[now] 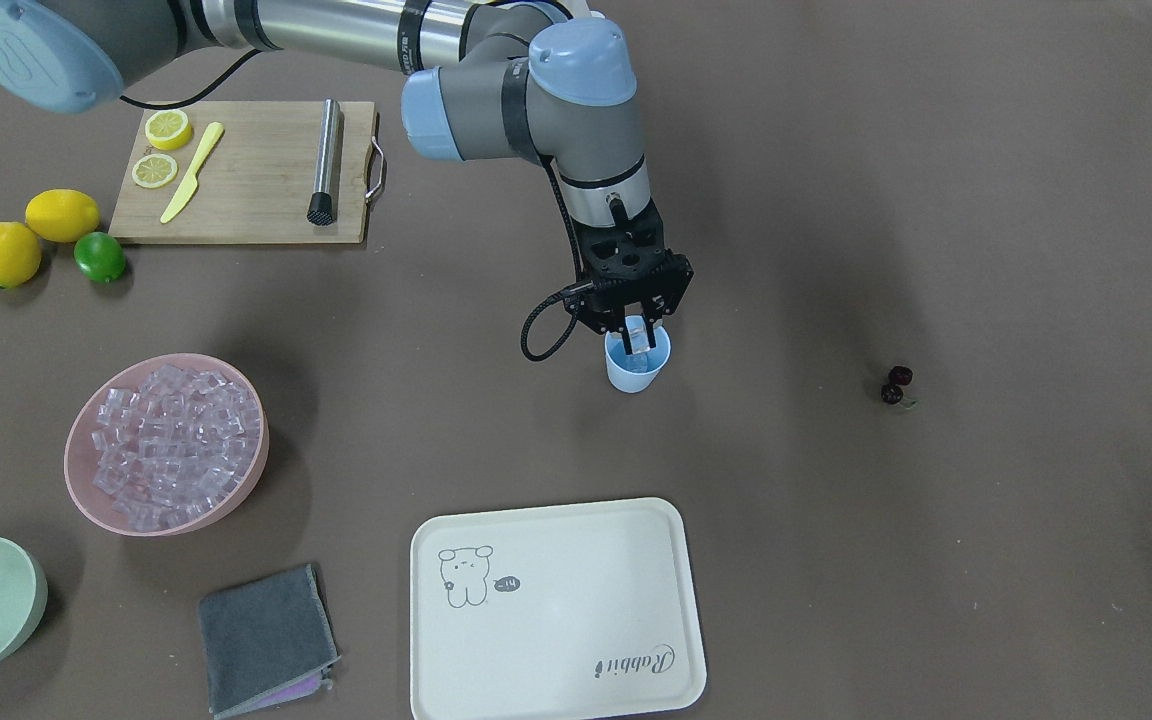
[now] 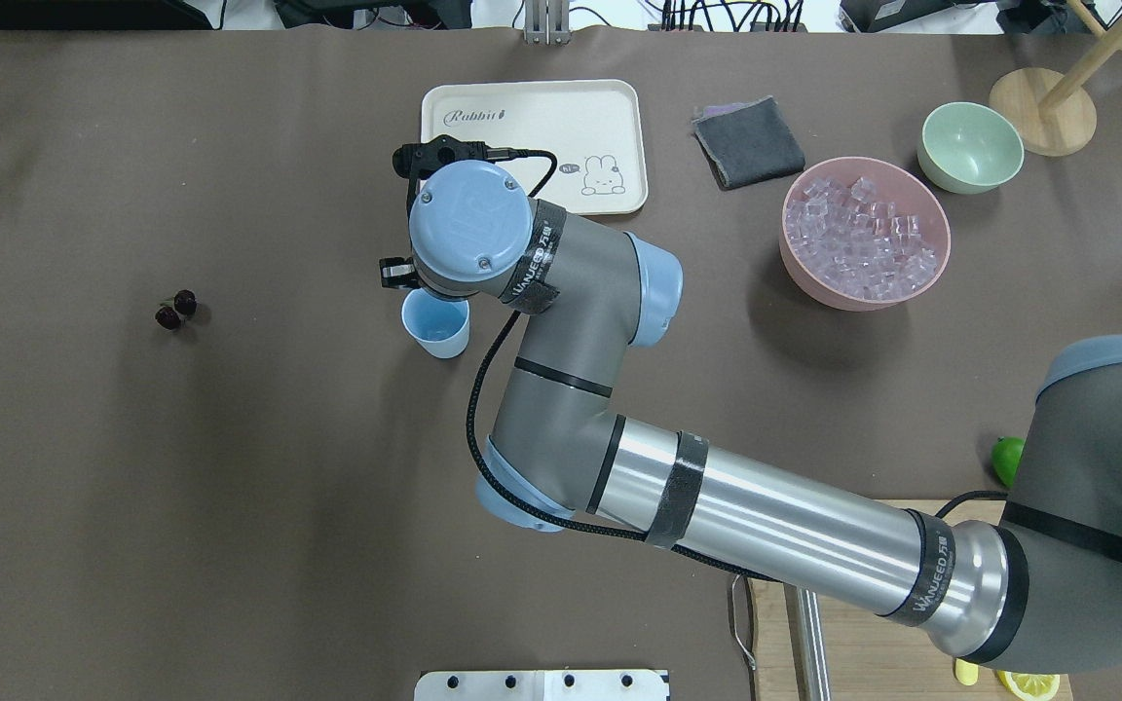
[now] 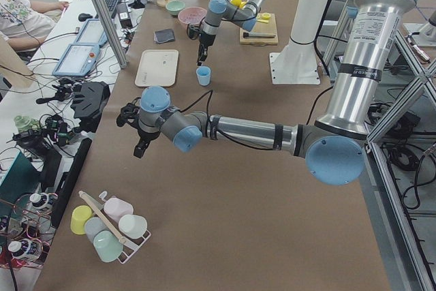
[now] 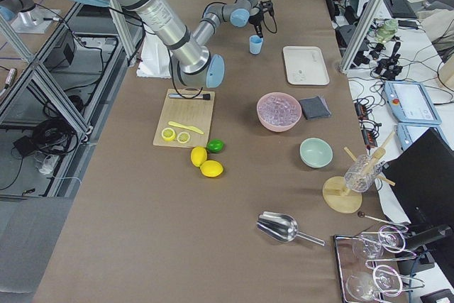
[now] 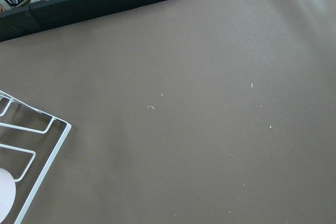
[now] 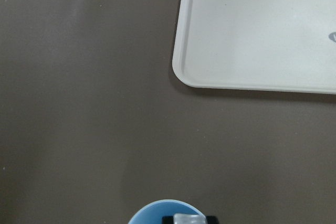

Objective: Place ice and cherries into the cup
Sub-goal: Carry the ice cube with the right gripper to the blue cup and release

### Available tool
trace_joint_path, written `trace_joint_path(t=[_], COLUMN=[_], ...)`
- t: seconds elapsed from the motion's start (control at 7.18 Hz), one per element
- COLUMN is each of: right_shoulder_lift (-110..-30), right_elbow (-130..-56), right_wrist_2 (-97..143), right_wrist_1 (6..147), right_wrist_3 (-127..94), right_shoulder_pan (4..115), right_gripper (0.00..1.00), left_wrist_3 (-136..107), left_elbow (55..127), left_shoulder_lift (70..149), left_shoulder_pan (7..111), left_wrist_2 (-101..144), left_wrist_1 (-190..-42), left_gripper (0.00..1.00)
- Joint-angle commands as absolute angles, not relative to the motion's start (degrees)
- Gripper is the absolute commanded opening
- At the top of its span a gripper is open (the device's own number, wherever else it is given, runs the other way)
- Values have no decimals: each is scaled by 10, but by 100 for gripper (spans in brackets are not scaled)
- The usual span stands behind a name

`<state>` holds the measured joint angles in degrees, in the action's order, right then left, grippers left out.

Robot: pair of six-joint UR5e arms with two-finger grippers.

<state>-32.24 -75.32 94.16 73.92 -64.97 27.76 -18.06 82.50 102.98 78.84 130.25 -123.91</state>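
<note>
Tray (image 1: pixel 576 610) lettered "Rabbit", right pincer (image 1: pixel 639 332) grasping ice (image 6: pixel 189 220) over cup (image 1: pixel 635 376), left pincer (image 3: pixel 140 146) state unclear

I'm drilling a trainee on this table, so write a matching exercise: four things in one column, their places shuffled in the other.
1 cup
2 cherries
3 lime
4 cloth

A beside two lemons
B under the right gripper, which holds an ice cube
C alone on bare table
D beside the tray

Pairs: 1-B, 2-C, 3-A, 4-D
</note>
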Motion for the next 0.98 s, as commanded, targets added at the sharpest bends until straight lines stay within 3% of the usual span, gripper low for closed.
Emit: trace_joint_path(t=[0.0,0.56,0.84], right_shoulder_lift=[-323,-346,-490], right_elbow=[-751,-809,-923], right_wrist_2=[913,979,1082], right_wrist_1=[738,788,815], right_wrist_3=[-654,-649,-545], right_shoulder_pan=[263,305,386], right_gripper=[97,99,99], left_wrist_3=[-181,-179,-179], left_elbow=[824,823,821], left_shoulder_lift=[1032,1029,1027], left_shoulder_pan=[788,788,788], left_wrist_2=[1303,1303,1303], left_wrist_1=[-1239,-1240,-1240], left_gripper=[98,98,98])
